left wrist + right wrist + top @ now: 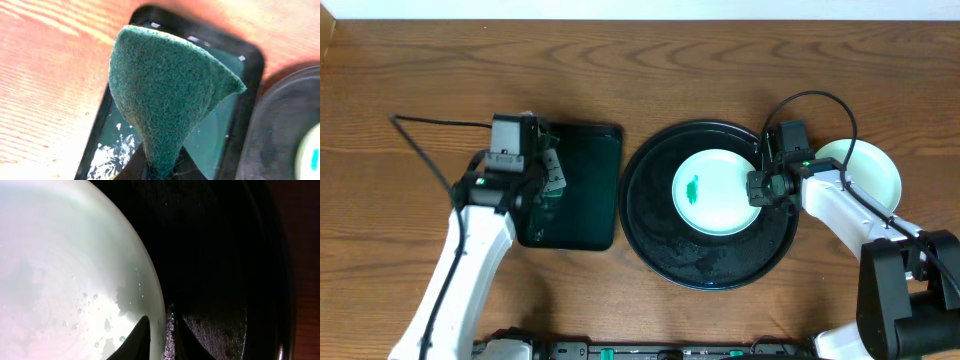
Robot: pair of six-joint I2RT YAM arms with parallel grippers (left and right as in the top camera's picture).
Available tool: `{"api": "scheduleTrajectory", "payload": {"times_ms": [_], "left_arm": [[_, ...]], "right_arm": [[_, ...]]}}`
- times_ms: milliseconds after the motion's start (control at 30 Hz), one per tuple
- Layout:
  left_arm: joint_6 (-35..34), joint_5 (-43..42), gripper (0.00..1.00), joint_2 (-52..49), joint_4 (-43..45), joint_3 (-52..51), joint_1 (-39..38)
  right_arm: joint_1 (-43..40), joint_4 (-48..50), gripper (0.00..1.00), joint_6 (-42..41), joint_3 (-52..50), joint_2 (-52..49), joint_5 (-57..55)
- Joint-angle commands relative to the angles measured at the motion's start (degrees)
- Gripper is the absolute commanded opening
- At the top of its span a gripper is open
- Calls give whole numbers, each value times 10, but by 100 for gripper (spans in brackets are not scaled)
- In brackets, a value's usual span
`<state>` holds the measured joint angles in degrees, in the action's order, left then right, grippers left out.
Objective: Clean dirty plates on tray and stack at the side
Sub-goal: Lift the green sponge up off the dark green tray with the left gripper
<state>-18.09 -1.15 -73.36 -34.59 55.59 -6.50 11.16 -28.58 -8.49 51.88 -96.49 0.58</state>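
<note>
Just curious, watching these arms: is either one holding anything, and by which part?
The left jaws pinch a dark green fuzzy scouring pad by its narrow bottom end. The right jaws straddle the rim of the pale round plate, not yet clamping it.

My overhead camera looks straight down on the table (400,60), far enough off to hold everything. The left wrist view sits close, angled down past the scouring pad (165,95) at mid-frame onto the rectangular tray (250,55), with the round tray (280,125) at lower right. The right wrist view is nearest, hard against the plate (65,255) on that same round tray.
</note>
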Motion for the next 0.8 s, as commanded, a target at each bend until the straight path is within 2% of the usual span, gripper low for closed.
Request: {"api": "scheduleTrajectory", "payload": {"times_ms": [0,333,767], "left_arm": [[1,0,7,27,-4,14,-6],[1,1,7,17,0,9,-52],[-17,1,7,-36,-5,9,-69]], "right_arm": [[-2,0,15,4,-4,-3,-1],[-2,1,16,4,-4,-3,-1],[-2,1,17,4,-4,-3,-1]]}}
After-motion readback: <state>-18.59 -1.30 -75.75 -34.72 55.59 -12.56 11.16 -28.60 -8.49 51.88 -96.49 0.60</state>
